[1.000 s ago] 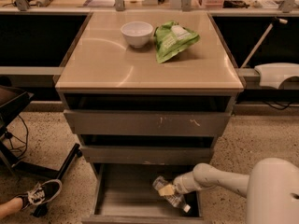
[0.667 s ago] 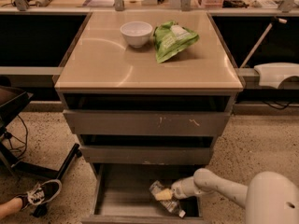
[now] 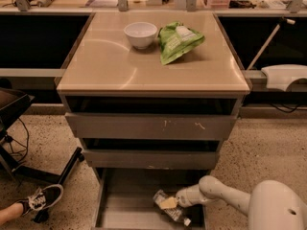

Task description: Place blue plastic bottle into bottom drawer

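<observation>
Bottle point(image 3: 177, 214) lay slanted in the open bottom drawer point(image 3: 127, 207), right side; tool point(image 3: 169, 203) upon it, grip undeterminable.

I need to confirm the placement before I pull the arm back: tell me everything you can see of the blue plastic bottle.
The blue plastic bottle is small and looks like clear plastic, with a white cap. It lies slanted on its side inside the open bottom drawer, toward the right side, with the cap end pointing to the front right. The hand sits over the bottle's middle and hides part of it. Whether the bottle rests fully on the drawer floor cannot be told.
</observation>
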Controlling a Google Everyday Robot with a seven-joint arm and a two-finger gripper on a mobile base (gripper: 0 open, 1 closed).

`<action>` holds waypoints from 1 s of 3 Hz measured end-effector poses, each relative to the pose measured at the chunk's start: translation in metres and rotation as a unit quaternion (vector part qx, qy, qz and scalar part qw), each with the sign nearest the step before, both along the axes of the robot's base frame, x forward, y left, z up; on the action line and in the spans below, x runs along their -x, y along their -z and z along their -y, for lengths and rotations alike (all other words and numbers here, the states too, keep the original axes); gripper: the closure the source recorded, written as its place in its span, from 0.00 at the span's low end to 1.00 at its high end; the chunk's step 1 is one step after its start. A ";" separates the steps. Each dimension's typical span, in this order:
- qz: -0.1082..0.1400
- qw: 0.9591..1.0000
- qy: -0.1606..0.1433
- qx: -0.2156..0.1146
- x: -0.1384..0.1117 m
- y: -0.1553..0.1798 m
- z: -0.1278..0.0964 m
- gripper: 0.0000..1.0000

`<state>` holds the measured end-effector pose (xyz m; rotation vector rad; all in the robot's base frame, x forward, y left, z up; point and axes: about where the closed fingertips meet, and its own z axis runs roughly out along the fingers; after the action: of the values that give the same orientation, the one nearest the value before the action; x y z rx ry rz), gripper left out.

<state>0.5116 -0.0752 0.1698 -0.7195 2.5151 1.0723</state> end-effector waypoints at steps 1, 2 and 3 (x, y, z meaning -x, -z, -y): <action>0.000 1.000 0.000 0.000 0.000 0.000 0.000 0.58; 0.000 1.000 0.000 0.000 0.000 0.000 0.000 0.34; 0.000 1.000 0.000 0.000 0.000 0.000 0.000 0.11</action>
<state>0.5115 -0.0751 0.1698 -0.7195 2.5151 1.0725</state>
